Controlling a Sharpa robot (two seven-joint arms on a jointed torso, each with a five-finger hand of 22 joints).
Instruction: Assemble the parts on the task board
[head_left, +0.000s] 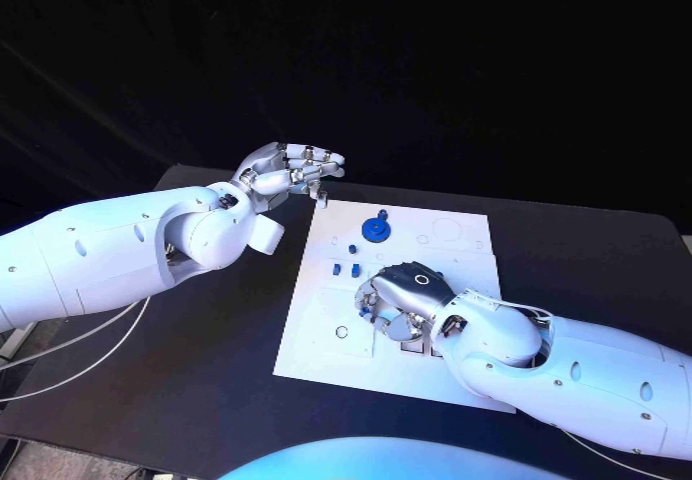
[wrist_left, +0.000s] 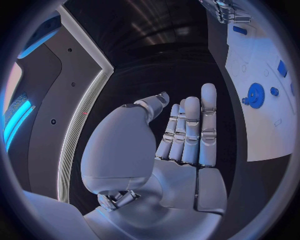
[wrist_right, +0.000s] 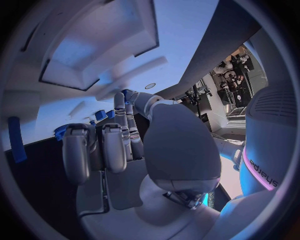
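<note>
Your right hand (head_left: 408, 297), frame centre, curls over small blue parts (head_left: 343, 268); whether it grips one, I cannot tell. Your left hand (head_left: 289, 167) hovers upper left, holding nothing. A blind lift could scatter them.

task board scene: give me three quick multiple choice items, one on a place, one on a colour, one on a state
1. Where is the right hand?
A. over the task board
B. off the table
C. touching the left hand

2. What colour is the round gear-like part?
A. red
B. blue
C. yellow

3. What does the left hand hold?
A. the gear-like part
B. a cable
C. nothing

Answers: 1 A, it sits above the white plate; 2 B, it is plainly blue; 3 C, the left wrist view shows its bare palm and straight fingers.
</note>
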